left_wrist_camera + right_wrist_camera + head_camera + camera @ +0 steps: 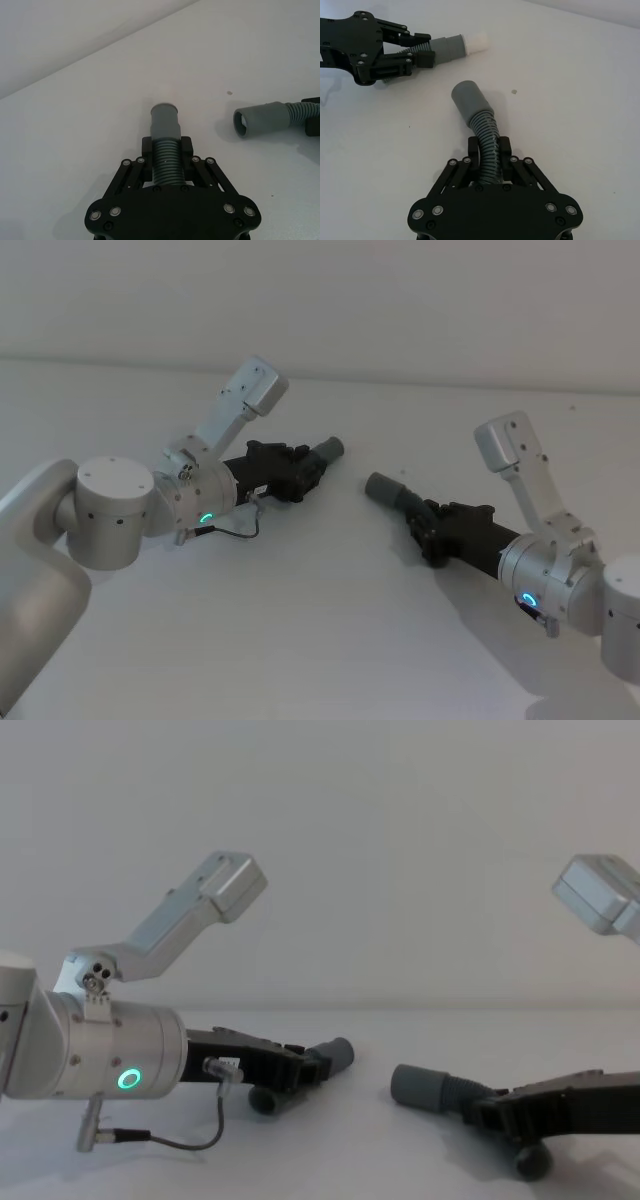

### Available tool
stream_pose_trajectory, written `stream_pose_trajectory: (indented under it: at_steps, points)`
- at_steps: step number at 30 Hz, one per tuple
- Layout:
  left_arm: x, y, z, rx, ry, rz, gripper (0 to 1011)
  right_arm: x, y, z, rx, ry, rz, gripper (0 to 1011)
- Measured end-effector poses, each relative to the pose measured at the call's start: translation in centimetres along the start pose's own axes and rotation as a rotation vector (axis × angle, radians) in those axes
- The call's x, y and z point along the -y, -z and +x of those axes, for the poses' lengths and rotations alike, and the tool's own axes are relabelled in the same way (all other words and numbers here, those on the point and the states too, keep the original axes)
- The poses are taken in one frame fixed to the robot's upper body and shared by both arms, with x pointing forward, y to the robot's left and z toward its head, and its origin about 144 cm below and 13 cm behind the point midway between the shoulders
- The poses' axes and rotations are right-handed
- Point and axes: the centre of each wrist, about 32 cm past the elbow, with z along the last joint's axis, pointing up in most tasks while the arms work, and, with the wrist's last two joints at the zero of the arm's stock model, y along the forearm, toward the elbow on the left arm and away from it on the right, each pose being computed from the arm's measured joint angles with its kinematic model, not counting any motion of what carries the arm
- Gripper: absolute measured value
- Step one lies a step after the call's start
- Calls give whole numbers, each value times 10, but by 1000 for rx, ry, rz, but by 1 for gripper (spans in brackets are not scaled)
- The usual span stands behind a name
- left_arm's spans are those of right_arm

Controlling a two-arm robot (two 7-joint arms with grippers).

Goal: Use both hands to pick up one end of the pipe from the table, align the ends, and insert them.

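One pipe piece (165, 161) is clamped in the left gripper (303, 470), the second piece (404, 500) in the right gripper (426, 524); cuffs (470, 100) apart.

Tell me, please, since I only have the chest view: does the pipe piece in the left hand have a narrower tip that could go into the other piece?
Observer: Yes. The right wrist view shows a pale narrow tip on the left piece's cuff, which is held by the left hand.
Operator: Is the right piece's cuff open towards it?
Observer: The left wrist view shows the right piece's cuff with a hollow mouth. The two ends are apart and not yet in line.
Operator: Where does the right hand grip?
Observer: The right hand is shut on the ribbed bend, behind the cuff.
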Motion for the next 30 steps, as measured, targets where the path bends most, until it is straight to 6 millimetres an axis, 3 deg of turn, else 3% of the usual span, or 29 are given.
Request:
stream_pose_trajectory:
  at_steps: [7,30]
  points:
    - [0,0,0,0,0,0,320,0,0,0,0,0,0,174]
    - [-6,-10,6,106,34,-58,320,8,3,9,35,37,78,157]
